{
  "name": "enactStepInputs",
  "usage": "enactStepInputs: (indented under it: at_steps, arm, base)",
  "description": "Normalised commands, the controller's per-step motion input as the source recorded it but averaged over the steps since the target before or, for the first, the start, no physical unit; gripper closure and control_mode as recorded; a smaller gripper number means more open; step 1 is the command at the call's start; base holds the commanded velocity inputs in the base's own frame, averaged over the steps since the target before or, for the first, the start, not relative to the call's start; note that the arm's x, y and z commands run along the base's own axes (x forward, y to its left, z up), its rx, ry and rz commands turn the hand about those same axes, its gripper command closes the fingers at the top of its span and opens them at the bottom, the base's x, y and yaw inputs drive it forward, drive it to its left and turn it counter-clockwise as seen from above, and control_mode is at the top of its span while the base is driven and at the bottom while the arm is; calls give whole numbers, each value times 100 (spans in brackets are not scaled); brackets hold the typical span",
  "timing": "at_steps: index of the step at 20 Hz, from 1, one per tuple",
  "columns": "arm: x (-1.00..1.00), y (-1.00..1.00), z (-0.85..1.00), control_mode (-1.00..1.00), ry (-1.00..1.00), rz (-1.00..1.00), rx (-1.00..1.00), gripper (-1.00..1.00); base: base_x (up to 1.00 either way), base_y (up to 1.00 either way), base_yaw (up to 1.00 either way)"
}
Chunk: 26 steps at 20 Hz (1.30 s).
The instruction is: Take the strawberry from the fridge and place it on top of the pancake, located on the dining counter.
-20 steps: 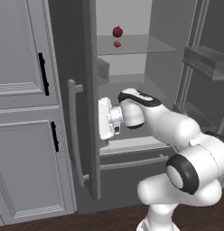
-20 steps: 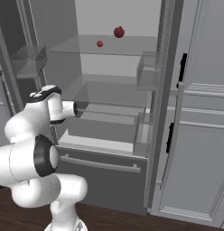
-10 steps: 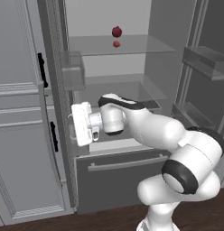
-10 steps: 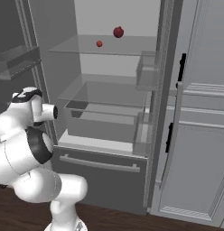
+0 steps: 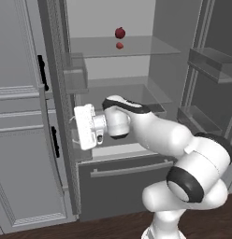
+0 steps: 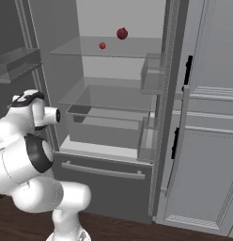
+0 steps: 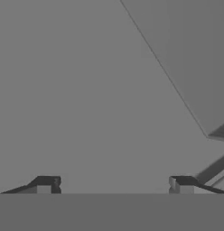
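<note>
Swinging left since a second ago, the hand now sits by the fridge's left door edge instead of in front of the shelves.

Going left to right in the left base view: light-grey cabinets [image 5: 19, 140] with black handles, then the fridge [image 5: 127, 177] with both doors open. The gripper [image 5: 73, 132] points left at the open left door, level with the crisper drawer [image 5: 136, 100], and its fingers [image 7: 47, 184] are spread wide with nothing between them. The strawberry [image 5: 119, 45] sits on the top glass shelf [image 5: 146, 46], just in front of the darker maroon fruit [image 5: 120, 33], well above the hand.
</note>
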Motion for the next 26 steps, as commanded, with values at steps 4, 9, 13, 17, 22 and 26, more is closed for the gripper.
enactStepInputs:
  at_steps: [4, 9, 13, 17, 22, 26]
  arm:
    - [-23, -34, 47, -100, 0, 0, -4, -100]
    - [-37, -58, 26, -100, 0, 0, -3, -100]
    - [-40, -80, 5, -100, 0, 0, -4, -100]
    - [-40, -91, 4, -100, -4, 0, -12, -100]
    - [-42, -74, 14, -100, -9, 0, -26, -100]
    - [-47, -63, 26, -100, -9, 0, -37, -100]
  base:
    - [0, 0, 0]
    - [0, 0, 0]
    - [0, 0, 0]
    - [0, 0, 0]
    - [0, 0, 0]
    - [0, 0, 0]
